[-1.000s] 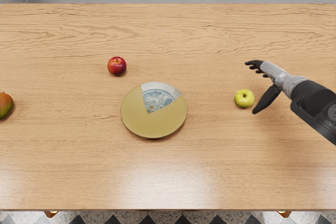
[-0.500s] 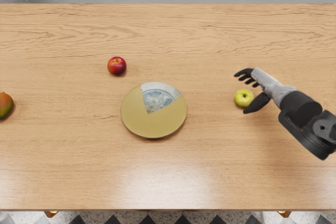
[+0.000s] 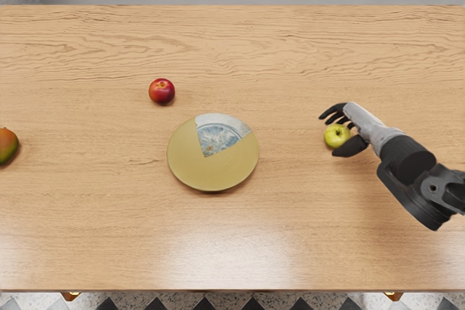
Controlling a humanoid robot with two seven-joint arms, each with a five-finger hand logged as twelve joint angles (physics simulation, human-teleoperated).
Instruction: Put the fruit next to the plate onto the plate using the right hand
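Wide light wooden table [image 3: 290, 41], and the dark right arm reaches in from the right edge. Its right hand [image 3: 356, 123] cups the small green apple [image 3: 336, 136], which sits on the wood well right of the round yellow plate with a grey patterned wedge [image 3: 218, 168]. Fingers [image 3: 330, 114] arc over the top, thumb below: spread, bracketing the fruit, not clamped as far as I can judge. This is the grasp step. Next: close firmly, lift, carry left over the plate. A red apple [image 3: 161, 91] and an orange-green mango [image 3: 6, 144] lie further left.
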